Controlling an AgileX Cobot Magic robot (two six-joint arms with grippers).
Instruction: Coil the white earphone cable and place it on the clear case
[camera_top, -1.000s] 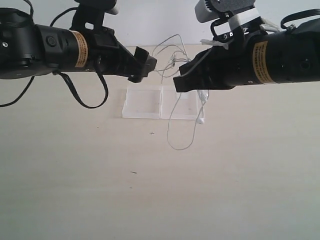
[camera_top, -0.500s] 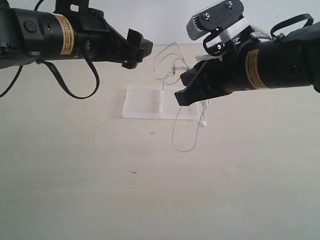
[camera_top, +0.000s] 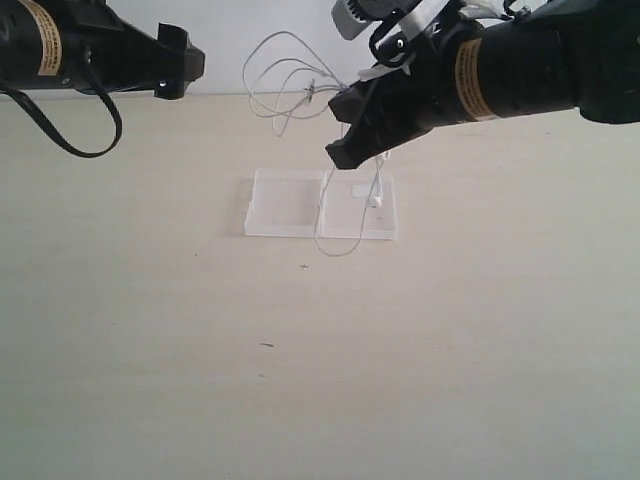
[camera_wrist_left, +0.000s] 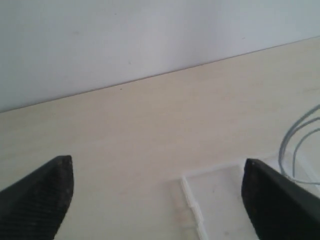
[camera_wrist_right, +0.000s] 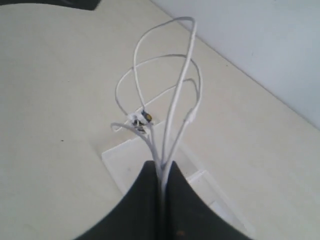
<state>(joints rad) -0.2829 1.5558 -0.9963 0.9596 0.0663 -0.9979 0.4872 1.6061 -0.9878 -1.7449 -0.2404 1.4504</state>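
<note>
The white earphone cable (camera_top: 283, 72) hangs in several loops from my right gripper (camera_top: 342, 152), which is shut on the bunched strands (camera_wrist_right: 170, 105) just above the clear case (camera_top: 285, 203). One strand droops over the case's right half in a loop (camera_top: 340, 248), with an earbud (camera_top: 372, 201) dangling by the small white label (camera_top: 360, 188). The plug (camera_wrist_right: 143, 117) sits among the raised loops. My left gripper (camera_top: 182, 64) is open, high at the left and apart from the cable; its fingers (camera_wrist_left: 40, 192) frame the case's corner (camera_wrist_left: 220, 197) and nothing is held.
A pale wooden table (camera_top: 300, 380) carries the case, and a white wall (camera_wrist_left: 125, 35) runs behind it. A black robot cable (camera_top: 70, 140) loops under the left arm. Small dark specks (camera_top: 266, 345) mark the tabletop.
My left gripper has pulled back up and to the left, away from the cable. My right gripper has carried the bunched cable left and back, drawing the hanging loop over the case.
</note>
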